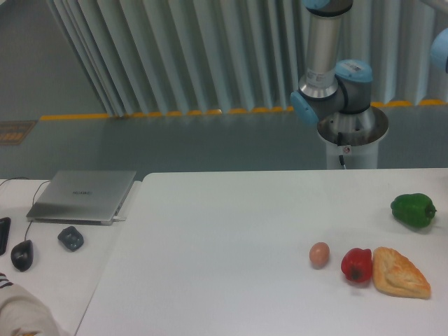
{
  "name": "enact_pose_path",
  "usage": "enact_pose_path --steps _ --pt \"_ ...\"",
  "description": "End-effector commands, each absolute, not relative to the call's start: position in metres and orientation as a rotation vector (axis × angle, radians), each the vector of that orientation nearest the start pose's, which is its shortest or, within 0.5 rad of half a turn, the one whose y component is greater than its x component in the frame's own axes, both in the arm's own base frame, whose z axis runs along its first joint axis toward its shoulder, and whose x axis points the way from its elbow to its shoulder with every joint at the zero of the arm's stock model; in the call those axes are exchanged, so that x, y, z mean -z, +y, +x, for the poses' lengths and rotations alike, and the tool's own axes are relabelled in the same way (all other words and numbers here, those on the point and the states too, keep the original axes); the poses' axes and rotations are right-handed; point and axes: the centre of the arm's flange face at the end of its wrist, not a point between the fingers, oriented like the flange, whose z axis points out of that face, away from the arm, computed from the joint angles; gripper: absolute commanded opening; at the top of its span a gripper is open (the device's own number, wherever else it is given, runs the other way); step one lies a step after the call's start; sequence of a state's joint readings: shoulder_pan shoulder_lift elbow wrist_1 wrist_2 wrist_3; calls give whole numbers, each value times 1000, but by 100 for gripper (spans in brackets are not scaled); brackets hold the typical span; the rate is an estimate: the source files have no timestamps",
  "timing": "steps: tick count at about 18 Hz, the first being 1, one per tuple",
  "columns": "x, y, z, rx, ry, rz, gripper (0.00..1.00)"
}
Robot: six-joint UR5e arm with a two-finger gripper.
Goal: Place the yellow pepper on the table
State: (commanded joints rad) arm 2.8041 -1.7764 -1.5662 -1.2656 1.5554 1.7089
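With neither the yellow pepper nor the hand in view, so its state cannot be told, the arm [329,84] would best set the pepper down gently on the table [224,238] toward its bare left edge, well apart from the egg [319,254] and red pepper [356,265].

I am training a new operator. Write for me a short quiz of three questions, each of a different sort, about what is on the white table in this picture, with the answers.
1. True or false: the yellow pepper is already lying on the table.
2. Which item lies directly between the egg and the pastry?
A. green pepper
B. red pepper
C. laptop
3. Fill in the missing word: the arm's tool is ____ of the picture.

Key
1. False. No yellow pepper shows anywhere in the view.
2. B.
3. Out. Only the arm's base, lower joints and parts of its forearm and wrist show; the arm leaves the frame at the top.
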Motion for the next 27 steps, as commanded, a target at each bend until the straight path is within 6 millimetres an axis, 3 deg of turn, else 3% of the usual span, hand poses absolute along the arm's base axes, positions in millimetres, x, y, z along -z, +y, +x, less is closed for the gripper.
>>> enact_pose_path --steps 2,5,9,14,20,23,27 --pt "-412 313 -508 -165 702 -3034 100" --pt "-417 289 -529 -211 623 -3051 100" --pt "-403 251 -564 -192 496 -3073 100" --pt "-378 253 -597 -214 256 -3089 100" --pt "-347 259 -614 -231 263 -3085 100" --pt "-322 261 -623 -227 280 -3088 100" --pt "-308 263 -631 -246 284 -3087 100"
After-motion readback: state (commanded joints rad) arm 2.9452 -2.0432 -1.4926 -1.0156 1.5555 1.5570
